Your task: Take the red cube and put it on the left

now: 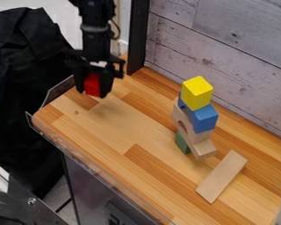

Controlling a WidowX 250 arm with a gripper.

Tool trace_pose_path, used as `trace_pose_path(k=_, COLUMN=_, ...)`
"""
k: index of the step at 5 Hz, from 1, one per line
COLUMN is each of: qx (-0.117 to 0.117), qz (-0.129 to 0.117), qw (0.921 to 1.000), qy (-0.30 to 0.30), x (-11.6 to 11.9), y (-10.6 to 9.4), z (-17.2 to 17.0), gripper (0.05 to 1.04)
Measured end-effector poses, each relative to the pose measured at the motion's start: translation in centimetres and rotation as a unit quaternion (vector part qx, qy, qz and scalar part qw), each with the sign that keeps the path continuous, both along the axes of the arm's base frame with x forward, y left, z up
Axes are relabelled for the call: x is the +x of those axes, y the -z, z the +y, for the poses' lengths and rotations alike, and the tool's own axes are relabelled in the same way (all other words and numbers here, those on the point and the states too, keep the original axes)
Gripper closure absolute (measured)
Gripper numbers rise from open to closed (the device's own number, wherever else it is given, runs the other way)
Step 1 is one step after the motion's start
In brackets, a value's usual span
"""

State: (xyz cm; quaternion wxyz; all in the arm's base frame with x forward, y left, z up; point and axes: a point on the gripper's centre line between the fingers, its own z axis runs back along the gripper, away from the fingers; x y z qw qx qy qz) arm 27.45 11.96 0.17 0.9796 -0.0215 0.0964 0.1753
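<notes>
Camera view: your claw [92, 93] hangs in the upper left of the frame, pinching the red cube [92, 84] between its two fingers. The cube is near the left end of the table [110, 127], well apart from the stack topped by the yellow cube [197, 93]. It looks like a small painted wooden block, so expect it to be light, stiff and hard to damage. Its smooth faces could slip or twist if you catch only an edge. Your best hold is across two opposite upright faces, centred, with the bottom face level so that it lands flat. You seem to be at the placing step: judge the height, lower gently and let go only once the wood bears the weight. Mind the raised edging [56, 91] just beside that corner; a drop too far left could knock the cube against it.

The fingers cover the cube's sides, and the claw's body overlaps its top, so you can't check how deep the grip is. Its underside is clear of the table, but you can't tell for certain how big the gap is. The arm's base is cut off above.
</notes>
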Motion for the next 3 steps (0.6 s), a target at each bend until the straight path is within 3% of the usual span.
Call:
trace_pose_path(k=1, qx=-0.002, qz=0.023, qw=0.9997, qy=-0.003, x=0.1, y=3.3, z=0.2, gripper=0.491)
trace_pose_path(k=2, qx=0.009, qz=0.021, qw=0.9997, qy=-0.01, x=1.1, y=4.0, z=0.8, gripper=0.491)
trace_pose_path(k=3, qx=0.013, qz=0.021, qw=0.9996, qy=-0.016, x=1.5, y=4.4, z=1.2, gripper=0.419)
